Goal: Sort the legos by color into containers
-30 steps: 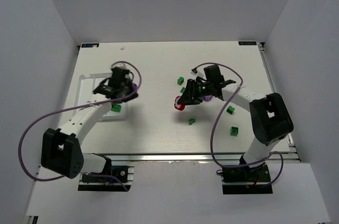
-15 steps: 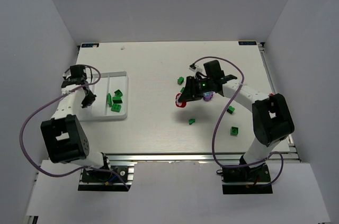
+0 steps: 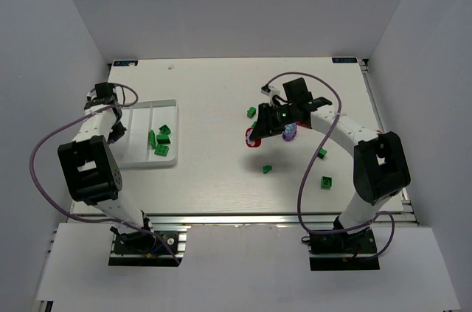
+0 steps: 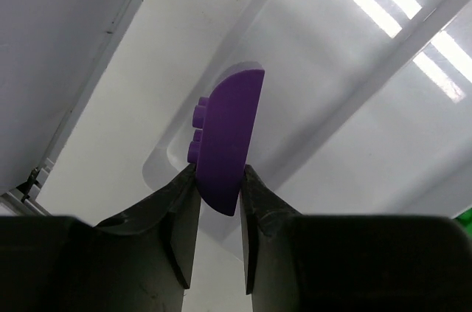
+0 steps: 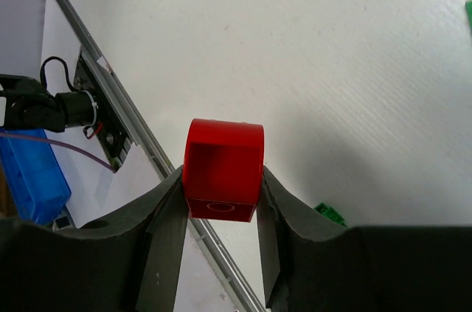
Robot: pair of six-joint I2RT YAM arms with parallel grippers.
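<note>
Left fingers (image 4: 173, 216) pinch purple lego (image 4: 228, 150); right (image 5: 166, 231), red lego (image 5: 223, 168)

Lab: white booth walls (image 3: 51, 39), bolted arms (image 3: 341, 129).

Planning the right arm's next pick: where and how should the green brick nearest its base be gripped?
Come down from above and pinch two opposite side walls of the green brick. It lies flat on the table, looks squarish, and has bare space all round, so either pair should work.
</note>
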